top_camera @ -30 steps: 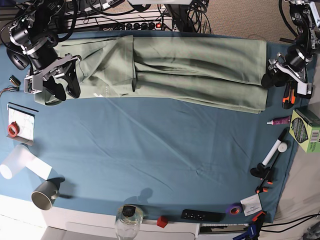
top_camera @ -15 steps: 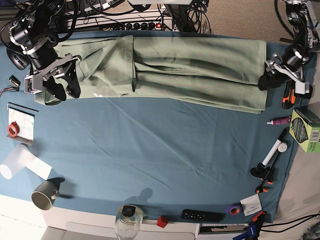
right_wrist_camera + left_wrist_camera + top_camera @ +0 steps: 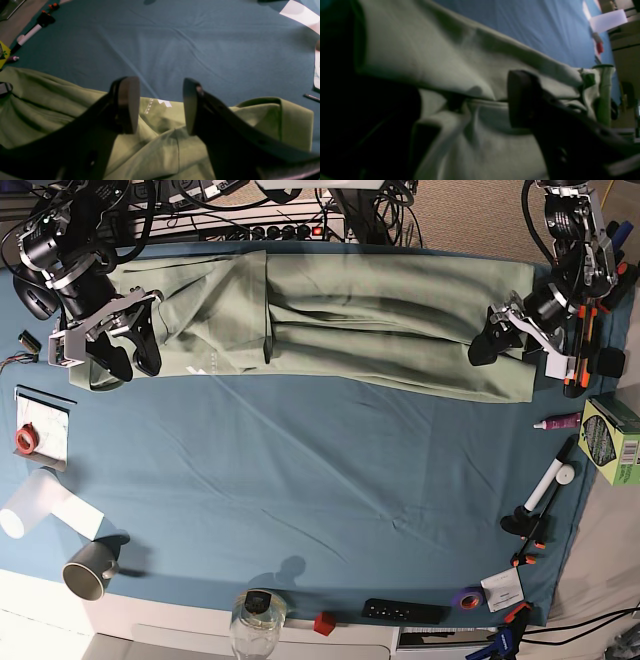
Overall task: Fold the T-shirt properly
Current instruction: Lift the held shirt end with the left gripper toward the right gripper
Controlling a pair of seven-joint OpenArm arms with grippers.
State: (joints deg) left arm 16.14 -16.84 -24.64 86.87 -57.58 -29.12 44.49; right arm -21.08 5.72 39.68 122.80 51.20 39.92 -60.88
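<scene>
left gripper (image 3: 497,332) part-open over the pale sage-green cotton t-shirt (image 3: 380,320) hem, nothing pinched; may catch one layer. right gripper (image 3: 160,105) open, empty.

The surface carries a blue cloth (image 3: 320,470). At its left edge lie a roll of red tape (image 3: 25,440) on a white sheet, a white cylinder (image 3: 30,505) and a grey mug (image 3: 88,568). Along the near edge stand a clear jar (image 3: 255,620), a red cube (image 3: 323,624), a black remote (image 3: 405,612) and purple tape (image 3: 466,599). At the right lie a green box (image 3: 612,440), a white marker (image 3: 552,480) and a pink tube (image 3: 558,422).
</scene>
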